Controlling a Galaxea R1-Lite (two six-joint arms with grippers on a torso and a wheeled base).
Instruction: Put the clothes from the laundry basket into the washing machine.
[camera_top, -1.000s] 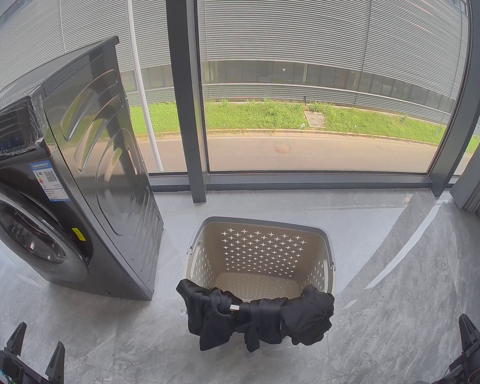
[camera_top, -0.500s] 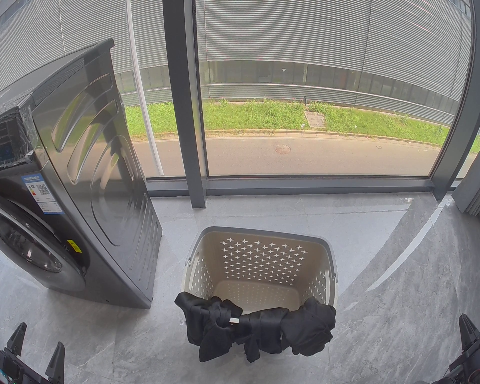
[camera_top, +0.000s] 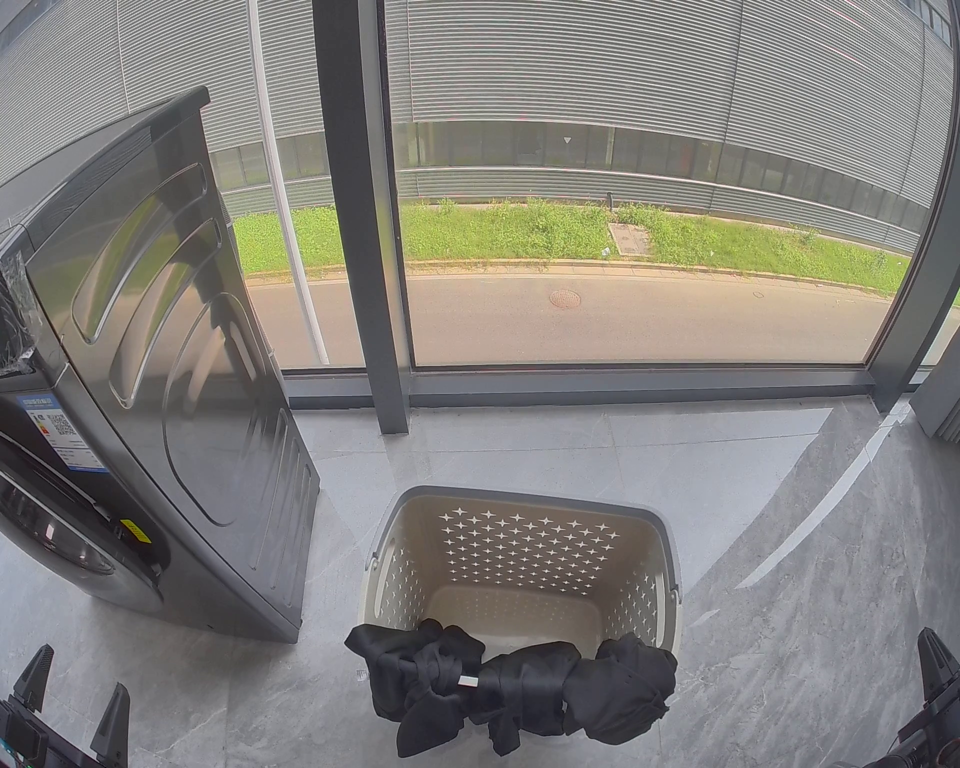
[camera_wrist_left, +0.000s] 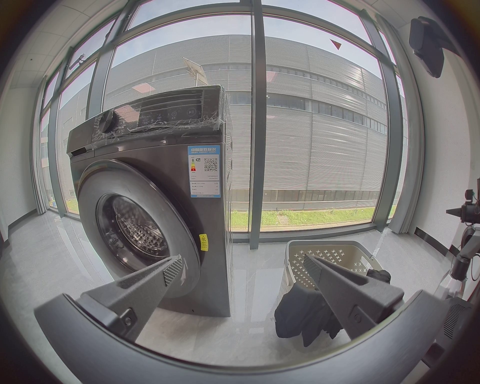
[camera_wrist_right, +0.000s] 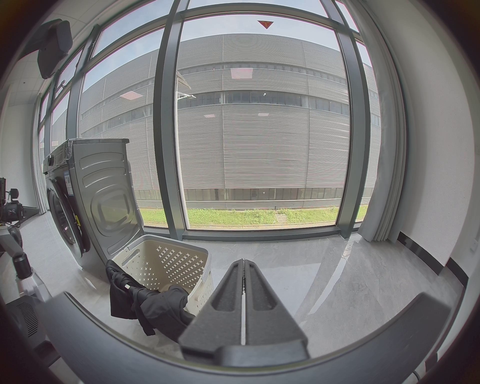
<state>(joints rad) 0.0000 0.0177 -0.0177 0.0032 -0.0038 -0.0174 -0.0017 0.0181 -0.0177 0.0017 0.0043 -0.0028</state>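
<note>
A cream laundry basket (camera_top: 530, 497) stands on the floor straight ahead. Black clothes (camera_top: 520, 685) hang bunched over its near rim; its inside looks bare. The dark grey washing machine (camera_top: 150, 380) stands to the left, and its round door (camera_wrist_left: 135, 230) looks shut. My left gripper (camera_top: 72, 700) is low at the near left, open and holding nothing, apart from both basket and machine. In the left wrist view the left gripper (camera_wrist_left: 240, 265) frames the machine and the basket (camera_wrist_left: 340, 250). My right gripper (camera_wrist_right: 243, 270) is shut on nothing, to the right of the basket (camera_wrist_right: 165, 260) and clothes (camera_wrist_right: 150, 305).
A floor-to-ceiling window with a thick dark pillar (camera_top: 360, 220) runs behind the basket and machine. Grey marble floor (camera_top: 800, 560) lies open to the right of the basket. A narrow gap separates the machine's side from the basket.
The whole head picture has shifted: basket and machine sit lower and the machine farther left, so the camera has moved closer. Both grippers keep their places in the picture.
</note>
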